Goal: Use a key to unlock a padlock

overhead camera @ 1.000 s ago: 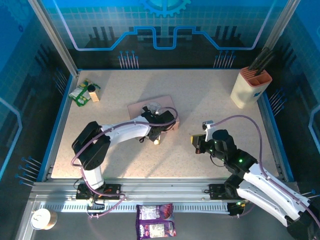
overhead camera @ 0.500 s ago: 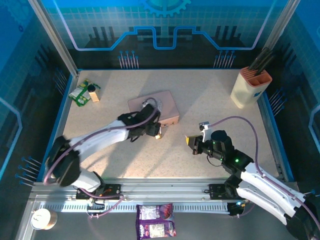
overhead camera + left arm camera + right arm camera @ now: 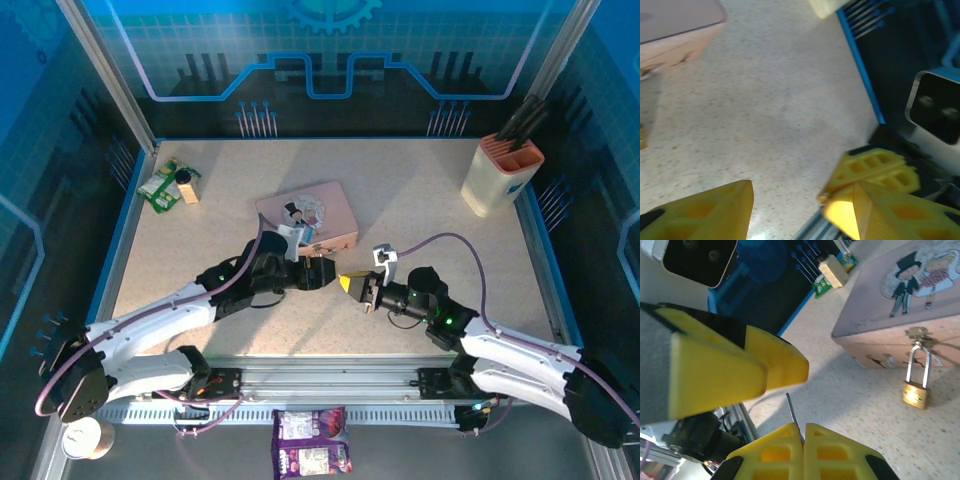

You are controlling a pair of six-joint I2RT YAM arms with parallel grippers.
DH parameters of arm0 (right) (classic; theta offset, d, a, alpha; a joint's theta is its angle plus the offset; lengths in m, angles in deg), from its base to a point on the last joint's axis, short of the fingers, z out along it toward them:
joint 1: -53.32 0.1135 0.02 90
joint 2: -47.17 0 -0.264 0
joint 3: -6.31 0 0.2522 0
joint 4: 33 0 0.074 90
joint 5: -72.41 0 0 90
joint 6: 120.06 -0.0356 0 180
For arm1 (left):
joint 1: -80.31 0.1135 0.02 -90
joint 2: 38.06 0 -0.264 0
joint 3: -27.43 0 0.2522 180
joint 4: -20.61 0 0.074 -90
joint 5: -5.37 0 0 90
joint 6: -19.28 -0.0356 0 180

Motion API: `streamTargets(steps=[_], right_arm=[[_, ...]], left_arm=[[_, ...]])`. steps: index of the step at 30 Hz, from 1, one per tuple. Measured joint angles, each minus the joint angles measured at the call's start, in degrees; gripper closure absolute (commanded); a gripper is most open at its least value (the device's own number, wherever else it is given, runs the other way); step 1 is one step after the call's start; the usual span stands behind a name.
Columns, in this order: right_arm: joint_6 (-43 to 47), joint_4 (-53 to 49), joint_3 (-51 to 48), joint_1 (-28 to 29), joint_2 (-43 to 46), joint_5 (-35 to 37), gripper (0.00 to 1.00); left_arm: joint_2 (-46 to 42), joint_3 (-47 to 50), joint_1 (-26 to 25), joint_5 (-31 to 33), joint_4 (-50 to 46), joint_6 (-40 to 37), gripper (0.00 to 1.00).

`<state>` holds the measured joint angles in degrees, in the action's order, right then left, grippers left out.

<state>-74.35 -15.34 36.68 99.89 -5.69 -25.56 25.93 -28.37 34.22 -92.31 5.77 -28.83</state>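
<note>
The brass padlock (image 3: 916,392) lies on the table against the front of the pink tin (image 3: 310,218), its silvery shackle (image 3: 918,361) hooked through the tin's hasp. My right gripper (image 3: 804,432) is shut on the key (image 3: 792,413), whose thin grey blade sticks out past the fingertips. In the top view my right gripper (image 3: 348,283) points left, almost tip to tip with my left gripper (image 3: 324,272), in front of the tin. My left gripper (image 3: 800,212) is open with bare table between its fingers (image 3: 775,360); the right gripper's fingers (image 3: 875,167) sit beside its right finger.
A beige knife block (image 3: 500,172) stands at the back right. Snack packets and a small box (image 3: 170,184) lie at the back left. A blue rim (image 3: 118,240) runs round the table. A purple packet (image 3: 312,455) and a paper cup (image 3: 82,437) sit off the near edge.
My left gripper has drawn back from the tin toward the near middle and its jaws have narrowed. My right gripper has moved left with the key until the two tips almost meet.
</note>
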Motion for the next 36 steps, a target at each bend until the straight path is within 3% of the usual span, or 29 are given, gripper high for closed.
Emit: streamTargets(steps=[9, 28, 36], right_arm=[[-2.78, 8.76, -0.92, 0.50, -1.42, -0.26, 1.00], [-5.07, 11.50, -1.64, 0.79, -1.42, -0.44, 0.98], [-7.52, 13.90, -2.19, 0.79, -1.36, -0.09, 0.87]], left_arm=[[-0.09, 0.90, -0.55, -2.27, 4.66, 2.23, 0.60], [-0.66, 0.94, -0.92, -3.13, 7.10, 3.21, 1.00], [-0.85, 0.96, -0.98, -2.71, 8.48, 4.79, 1.00]])
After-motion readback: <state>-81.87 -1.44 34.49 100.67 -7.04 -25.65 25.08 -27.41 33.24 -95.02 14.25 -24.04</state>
